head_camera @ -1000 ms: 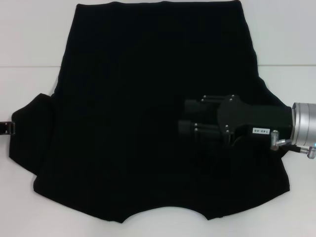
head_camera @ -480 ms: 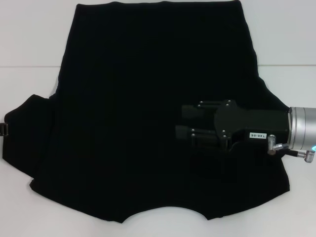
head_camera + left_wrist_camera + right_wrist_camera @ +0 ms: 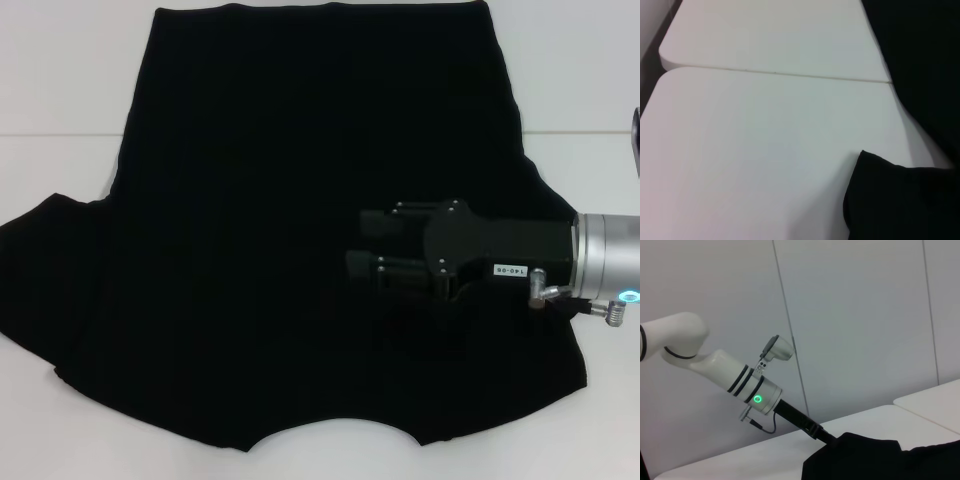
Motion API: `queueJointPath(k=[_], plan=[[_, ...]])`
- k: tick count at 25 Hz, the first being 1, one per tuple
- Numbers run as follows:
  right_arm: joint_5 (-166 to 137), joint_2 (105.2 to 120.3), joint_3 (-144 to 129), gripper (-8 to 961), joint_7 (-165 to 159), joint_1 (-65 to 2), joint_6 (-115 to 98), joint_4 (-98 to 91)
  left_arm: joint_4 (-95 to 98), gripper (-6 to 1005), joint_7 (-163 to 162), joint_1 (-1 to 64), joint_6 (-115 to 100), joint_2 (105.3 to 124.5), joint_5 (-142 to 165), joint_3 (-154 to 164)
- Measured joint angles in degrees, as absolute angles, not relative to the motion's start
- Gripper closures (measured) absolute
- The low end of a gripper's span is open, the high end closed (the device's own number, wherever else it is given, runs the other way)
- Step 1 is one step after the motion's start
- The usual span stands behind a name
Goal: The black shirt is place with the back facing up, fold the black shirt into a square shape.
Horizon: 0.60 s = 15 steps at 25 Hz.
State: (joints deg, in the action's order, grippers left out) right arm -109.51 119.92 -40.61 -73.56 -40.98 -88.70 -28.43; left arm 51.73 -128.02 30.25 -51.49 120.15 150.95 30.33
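While the black shirt (image 3: 300,230) lies spread over the white table (image 3: 60,90), I see my right gripper (image 3: 362,248) reaching in across it from the right side, its black body and silver wrist level above the cloth. Its two fingers (image 3: 372,268) point toward the middle of the shirt and stand a little apart, with nothing pinched between them that I can make out; black on black makes it hard to say whether the tips touch the fabric below. The shirt's curved neckline sits on the near side of the gripper, the straight hem well beyond it. The left sleeve spreads out far to the side opposite the wrist, running to the picture's edge.

From the right wrist view I pick out my left arm (image 3: 740,382), white with a green ring light, angled down so its black end meets a raised bunch of shirt. The left gripper (image 3: 826,438) is buried at that fold, its fingers closed on the cloth. The left wrist view shows a sleeve corner, the side of the shirt's body and bare tabletop.
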Motion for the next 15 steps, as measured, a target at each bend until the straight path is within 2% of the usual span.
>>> queueJointPath(k=[15], plan=[[-109.5,120.05,-40.5,339,-73.4,-41.5,-88.0,-28.0,55.3,981,-128.8,29.5,-56.6,120.21,151.0,30.3]])
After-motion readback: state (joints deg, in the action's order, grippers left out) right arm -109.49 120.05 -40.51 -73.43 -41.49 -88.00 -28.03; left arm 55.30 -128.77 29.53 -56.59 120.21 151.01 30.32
